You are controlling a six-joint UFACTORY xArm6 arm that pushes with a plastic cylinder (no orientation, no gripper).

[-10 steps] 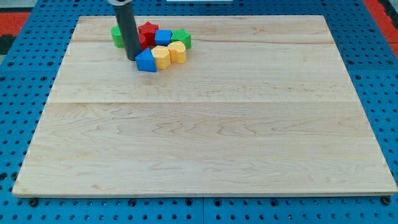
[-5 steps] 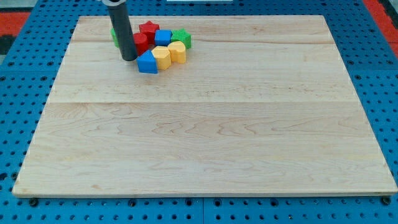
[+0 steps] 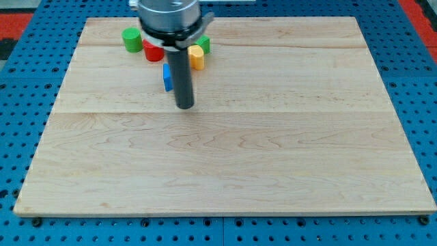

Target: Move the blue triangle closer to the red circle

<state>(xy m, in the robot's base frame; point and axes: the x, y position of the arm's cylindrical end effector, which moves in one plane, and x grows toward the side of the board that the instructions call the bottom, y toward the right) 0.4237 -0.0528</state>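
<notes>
My tip (image 3: 185,106) rests on the wooden board (image 3: 225,157), below the cluster of blocks near the view's top left. The blue triangle (image 3: 166,78) shows only as a sliver at the rod's left edge, just above and left of the tip. The red circle (image 3: 153,52) sits above and left of it, partly behind the arm. The rod and the arm's head hide the middle of the cluster.
A green cylinder (image 3: 132,39) stands at the cluster's left. A yellow block (image 3: 196,57) and a green block (image 3: 204,44) show to the right of the rod. Other blocks of the cluster are hidden behind the arm.
The rod has moved from the left of the cluster to the right and down, below it. The blue triangle now lies lower on the board. The green cylinder is now uncovered.
</notes>
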